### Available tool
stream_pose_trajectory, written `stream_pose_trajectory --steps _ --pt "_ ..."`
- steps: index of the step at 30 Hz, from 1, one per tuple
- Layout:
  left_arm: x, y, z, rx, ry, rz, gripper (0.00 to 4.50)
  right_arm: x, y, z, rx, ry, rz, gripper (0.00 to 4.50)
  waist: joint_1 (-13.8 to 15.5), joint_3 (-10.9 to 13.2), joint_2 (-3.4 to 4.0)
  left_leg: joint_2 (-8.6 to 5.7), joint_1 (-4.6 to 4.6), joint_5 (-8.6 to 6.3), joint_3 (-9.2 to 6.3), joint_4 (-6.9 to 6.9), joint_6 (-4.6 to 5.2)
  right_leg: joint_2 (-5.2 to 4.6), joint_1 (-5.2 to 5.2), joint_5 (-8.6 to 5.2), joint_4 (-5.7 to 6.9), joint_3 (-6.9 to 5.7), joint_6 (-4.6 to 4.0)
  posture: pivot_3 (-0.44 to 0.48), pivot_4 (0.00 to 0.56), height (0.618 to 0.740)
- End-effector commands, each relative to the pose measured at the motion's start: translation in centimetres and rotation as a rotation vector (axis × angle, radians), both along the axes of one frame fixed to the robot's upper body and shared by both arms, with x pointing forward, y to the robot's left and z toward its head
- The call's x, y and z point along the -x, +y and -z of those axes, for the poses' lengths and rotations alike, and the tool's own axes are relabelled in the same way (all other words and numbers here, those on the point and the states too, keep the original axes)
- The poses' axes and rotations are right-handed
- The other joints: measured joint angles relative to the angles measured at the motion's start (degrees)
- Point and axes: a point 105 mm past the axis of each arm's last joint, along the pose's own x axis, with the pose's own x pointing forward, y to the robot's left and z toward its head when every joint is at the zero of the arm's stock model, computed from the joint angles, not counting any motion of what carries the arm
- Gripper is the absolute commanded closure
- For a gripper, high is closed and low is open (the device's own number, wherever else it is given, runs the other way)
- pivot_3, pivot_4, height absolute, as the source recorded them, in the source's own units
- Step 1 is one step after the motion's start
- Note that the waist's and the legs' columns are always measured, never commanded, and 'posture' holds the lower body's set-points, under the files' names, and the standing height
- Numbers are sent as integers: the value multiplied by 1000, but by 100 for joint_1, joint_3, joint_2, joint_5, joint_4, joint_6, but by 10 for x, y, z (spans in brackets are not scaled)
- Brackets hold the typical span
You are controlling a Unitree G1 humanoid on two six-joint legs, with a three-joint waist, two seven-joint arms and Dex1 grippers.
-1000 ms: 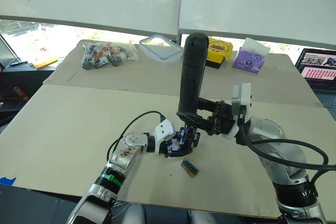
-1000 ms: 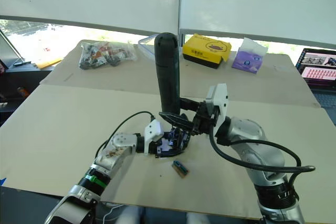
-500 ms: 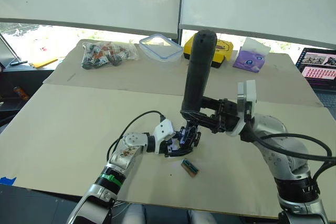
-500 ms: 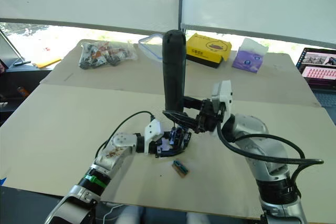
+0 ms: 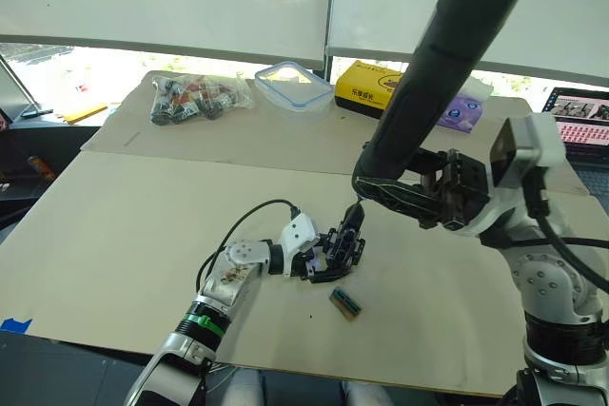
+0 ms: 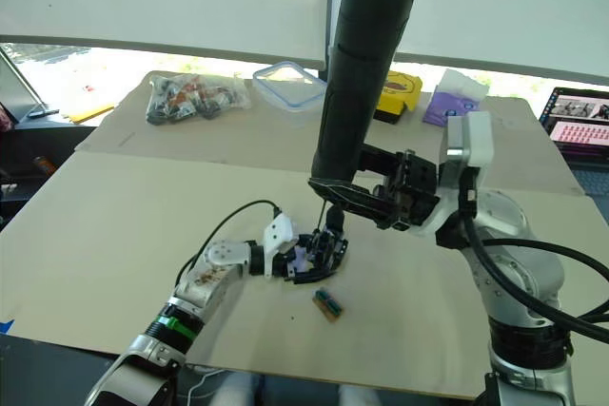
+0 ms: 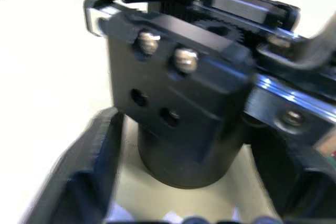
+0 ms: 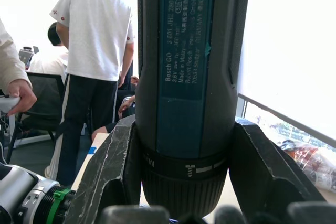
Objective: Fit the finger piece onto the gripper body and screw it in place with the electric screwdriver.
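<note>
On the tan table my left gripper (image 5: 324,259) is opening around the gripper body (image 5: 338,252), a small black mechanism. Its round base (image 7: 184,153) sits between my left fingers (image 7: 86,174). A pointed black finger (image 5: 351,222) stands up from the body; I cannot tell the finger piece apart from it. My right gripper (image 5: 390,197) is shut on the electric screwdriver (image 5: 433,68). This thick dark tool hangs above the body, its top leaning right. Its lower end (image 8: 184,129) is clamped between my right fingers (image 8: 107,174). Its thin bit (image 6: 324,214) points down at the body.
A small green-brown block (image 5: 344,302) lies just in front of the gripper body. Along the far side stand a bag of parts (image 5: 195,97), a clear blue-rimmed container (image 5: 292,84), a yellow box (image 5: 366,100), a purple tissue pack (image 5: 461,111) and a laptop (image 5: 580,125). People (image 8: 100,51) are off to the left of the table.
My right arm has lifted the screwdriver and drawn it toward the camera, tilting its top to the right. The left gripper and the gripper body have stayed put.
</note>
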Motion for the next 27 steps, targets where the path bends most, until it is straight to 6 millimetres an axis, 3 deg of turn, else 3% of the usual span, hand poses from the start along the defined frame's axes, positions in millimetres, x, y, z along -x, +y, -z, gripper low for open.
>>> stream_pose_trajectory --steps 1,7,10,14,18,22,27 --pt "0 12 -2 6 -18 -21 28 16 -10 -24 -30 -86 24 2597 -4 0 -1 0 -1 0 0 0 0 0 0 0 -1 0 0 0 150 740" --pt "9 52 -8 27 8 -48 28 15 -37 -24 -1 -65 166 2597 -46 2 -1 1 -2 0 -2 -16 0 0 -8 -3 1 0 -4 0 150 740" --pt "17 87 -4 -1 22 -62 28 15 -56 -12 29 -22 259 2597 -34 3 -3 1 -4 0 0 -16 0 0 -9 -5 0 0 -5 0 150 740" --pt "31 135 -18 19 -28 -48 28 24 -78 13 79 25 356 2597 -23 5 -3 1 -4 0 1 -16 0 -2 -12 -10 0 0 -14 0 150 740" --pt "47 166 -19 -43 -23 -6 28 37 -81 38 105 54 377 2597 -16 8 -1 2 -9 -1 3 -19 -1 -4 -22 -13 0 0 -18 0 150 740" --pt "55 172 -25 -64 -38 36 28 44 -75 54 92 60 373 2597 -15 11 3 2 -10 -3 8 -14 -4 -9 -22 -14 -2 1 -19 0 150 740" --pt "60 144 -32 -45 -34 90 28 48 -50 52 75 15 258 2597 -38 13 1 3 -10 -24 9 -13 -38 -8 -25 -13 1 1 -21 0 150 740"
